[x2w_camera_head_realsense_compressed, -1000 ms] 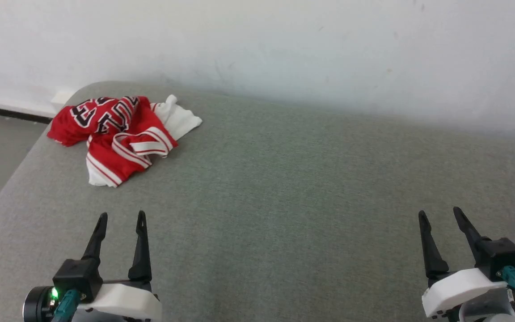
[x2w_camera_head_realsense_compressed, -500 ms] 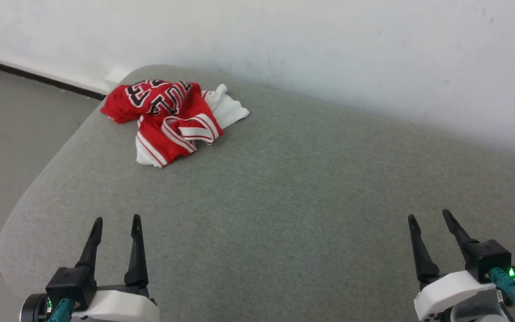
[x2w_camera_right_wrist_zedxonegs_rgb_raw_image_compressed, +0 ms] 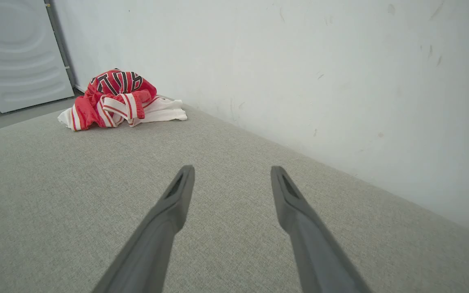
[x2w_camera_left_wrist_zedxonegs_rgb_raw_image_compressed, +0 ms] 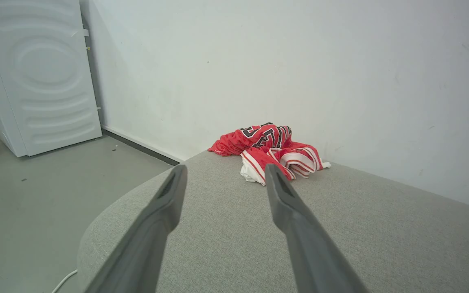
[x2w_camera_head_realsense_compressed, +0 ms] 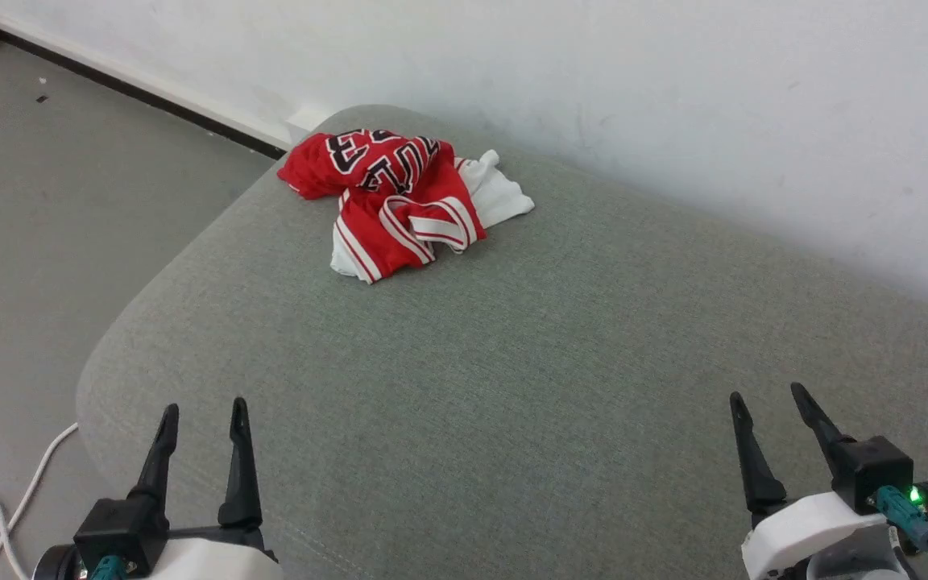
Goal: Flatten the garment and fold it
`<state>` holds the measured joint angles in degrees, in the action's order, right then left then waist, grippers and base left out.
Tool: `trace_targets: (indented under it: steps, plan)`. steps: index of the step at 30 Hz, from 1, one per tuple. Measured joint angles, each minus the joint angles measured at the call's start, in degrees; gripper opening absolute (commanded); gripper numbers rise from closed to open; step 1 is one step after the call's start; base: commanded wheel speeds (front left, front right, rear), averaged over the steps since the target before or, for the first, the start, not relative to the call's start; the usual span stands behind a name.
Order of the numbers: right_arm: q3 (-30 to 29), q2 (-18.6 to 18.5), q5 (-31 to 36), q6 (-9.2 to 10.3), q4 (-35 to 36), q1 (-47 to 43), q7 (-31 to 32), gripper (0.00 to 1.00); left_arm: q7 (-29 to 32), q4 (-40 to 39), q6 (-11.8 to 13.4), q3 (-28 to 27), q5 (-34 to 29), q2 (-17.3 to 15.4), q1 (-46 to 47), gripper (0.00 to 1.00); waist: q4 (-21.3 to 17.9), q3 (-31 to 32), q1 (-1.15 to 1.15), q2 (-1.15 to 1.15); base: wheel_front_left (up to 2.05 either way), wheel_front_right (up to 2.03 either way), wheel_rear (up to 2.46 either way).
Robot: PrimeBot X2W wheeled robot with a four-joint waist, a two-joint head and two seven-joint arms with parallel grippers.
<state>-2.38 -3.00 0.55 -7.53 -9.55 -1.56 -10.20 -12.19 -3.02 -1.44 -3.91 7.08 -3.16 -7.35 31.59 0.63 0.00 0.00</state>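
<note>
The garment [x2w_camera_head_realsense_compressed: 399, 197] is a red jersey with white sleeves, striped trim and black white-outlined characters, lying crumpled in a heap near the far left corner of the grey cushioned surface [x2w_camera_head_realsense_compressed: 512, 362], close to the wall. It also appears as a bunched garment [x2w_camera_left_wrist_zedxonegs_rgb_raw_image_compressed: 271, 148] ahead in the left wrist view and as a garment [x2w_camera_right_wrist_zedxonegs_rgb_raw_image_compressed: 116, 99] at the upper left in the right wrist view. My left gripper [x2w_camera_head_realsense_compressed: 202, 411] stands open at the lower left, far short of it. My right gripper [x2w_camera_head_realsense_compressed: 766, 399] is open at the lower right, empty.
A white wall [x2w_camera_head_realsense_compressed: 593, 72] runs behind the surface. Grey floor [x2w_camera_head_realsense_compressed: 45, 201] lies to the left, with a white cable [x2w_camera_head_realsense_compressed: 21, 499] near the rounded corner. A white washing machine [x2w_camera_left_wrist_zedxonegs_rgb_raw_image_compressed: 43, 73] stands off to the left by the wall.
The head camera has turned left, so the garment sits further right in the picture and more floor shows. Both grippers stay open in the same low positions.
</note>
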Motion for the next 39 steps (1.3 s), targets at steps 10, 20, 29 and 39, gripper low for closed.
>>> trace_targets:
  steps: [10,20,29,39]
  plan:
    - [-0.4,0.0,0.2,0.00,-0.7,0.0,-1.0,1.00,-1.1,-0.4,0.0,-0.4,0.5,0.0,-0.8,1.00,3.2,0.9,0.00,0.00,0.00,0.00,0.00]
    - [-0.8,0.0,0.3,0.00,-1.8,-0.2,-2.1,1.00,-2.4,-0.8,-0.1,-1.3,0.6,0.0,-1.9,1.00,5.7,1.6,0.00,0.00,0.00,0.00,0.00]
    - [-0.9,0.0,0.2,0.00,-1.9,-0.2,-2.5,1.00,-2.5,-0.8,-0.5,-1.4,0.6,0.0,-2.0,1.00,6.2,1.8,0.00,0.00,0.00,0.00,0.00]
    - [-1.2,0.0,0.2,0.00,-0.7,-0.2,-1.9,1.00,-2.5,-7.0,-1.1,-1.3,8.0,0.0,0.5,1.00,6.0,0.8,0.00,0.00,0.00,0.00,0.00]
